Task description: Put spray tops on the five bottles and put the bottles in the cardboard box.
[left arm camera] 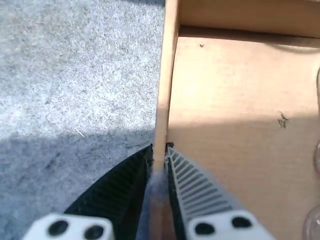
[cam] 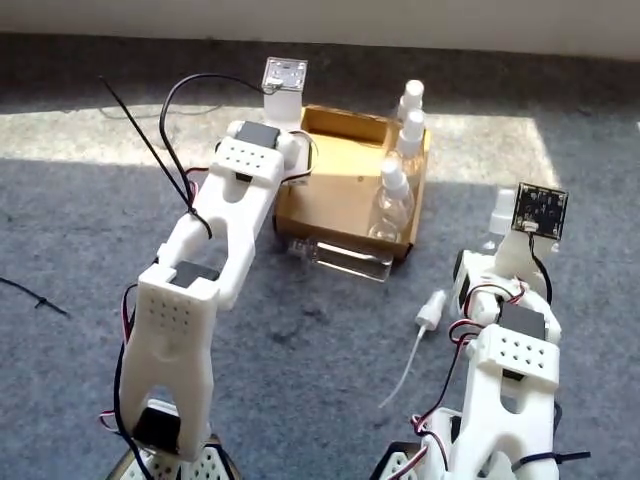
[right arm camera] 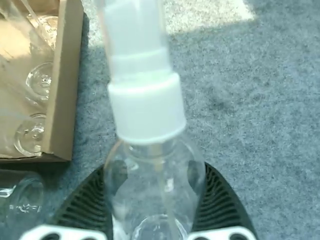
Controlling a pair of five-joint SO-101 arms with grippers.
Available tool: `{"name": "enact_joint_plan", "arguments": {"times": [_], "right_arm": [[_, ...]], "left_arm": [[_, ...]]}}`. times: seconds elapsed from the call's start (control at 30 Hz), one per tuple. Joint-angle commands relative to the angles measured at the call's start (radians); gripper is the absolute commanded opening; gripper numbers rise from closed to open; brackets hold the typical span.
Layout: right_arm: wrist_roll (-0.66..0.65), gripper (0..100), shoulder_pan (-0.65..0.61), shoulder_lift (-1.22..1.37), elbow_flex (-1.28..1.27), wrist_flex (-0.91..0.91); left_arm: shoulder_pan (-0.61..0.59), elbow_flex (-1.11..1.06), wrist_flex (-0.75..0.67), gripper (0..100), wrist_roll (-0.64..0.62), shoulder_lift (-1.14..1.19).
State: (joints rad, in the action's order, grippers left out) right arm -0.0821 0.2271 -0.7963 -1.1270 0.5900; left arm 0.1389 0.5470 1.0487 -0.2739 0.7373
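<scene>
Across the grey carpeted tabletop (cam: 320, 340), seen from above, the left arm is hanging over the left wall of the cardboard box (cam: 340, 170). Three bottles with spray tops (cam: 392, 200) are standing inside it along the opposite side. An uncapped bottle (cam: 345, 258) is lying on its side just in front of the box. A loose spray top (cam: 432, 308) with its tube is lying near the right arm.

From the left wrist, the left gripper (left arm camera: 160, 147) is pinching the box wall. Its jaws are sitting narrow, one outside over the carpet and one inside over the box floor.

From the right wrist, the right gripper (right arm camera: 155, 172) is holding a clear bottle (right arm camera: 155, 200) by its body, with a jaw pressing on each side. A white spray top (right arm camera: 145, 105) is sitting on the bottle's neck, and the box corner is showing beside it.
</scene>
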Motion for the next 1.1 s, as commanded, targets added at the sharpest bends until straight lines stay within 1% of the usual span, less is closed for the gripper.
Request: {"name": "enact_joint_plan", "arguments": {"times": [0.0, 0.13, 0.23, 0.43, 0.53, 0.9, 1.07], "right_arm": [[-0.009, 0.5, -0.007, -0.016, 0.013, -0.019], [-0.009, 0.5, -0.007, -0.016, 0.015, -0.019], [-0.009, 0.5, -0.007, -0.016, 0.015, -0.019], [-0.009, 0.5, -0.007, -0.016, 0.013, -0.019], [-0.009, 0.5, -0.007, -0.016, 0.013, -0.019], [-0.009, 0.5, -0.007, -0.016, 0.013, -0.018], [-0.009, 0.5, -0.007, -0.016, 0.013, -0.018]], "left_arm": [[-0.042, 0.005, 0.020, 1, -0.025, -0.028], [-0.044, 0.005, 0.020, 1, -0.026, -0.028], [-0.045, 0.005, 0.032, 2, -0.077, -0.028], [-0.048, 0.005, 0.038, 1, -0.089, -0.030], [-0.058, 0.005, 0.040, 1, -0.124, -0.030], [-0.068, 0.005, 0.055, 1, -0.133, -0.030], [-0.068, 0.005, 0.057, 1, -0.157, -0.030]]}}
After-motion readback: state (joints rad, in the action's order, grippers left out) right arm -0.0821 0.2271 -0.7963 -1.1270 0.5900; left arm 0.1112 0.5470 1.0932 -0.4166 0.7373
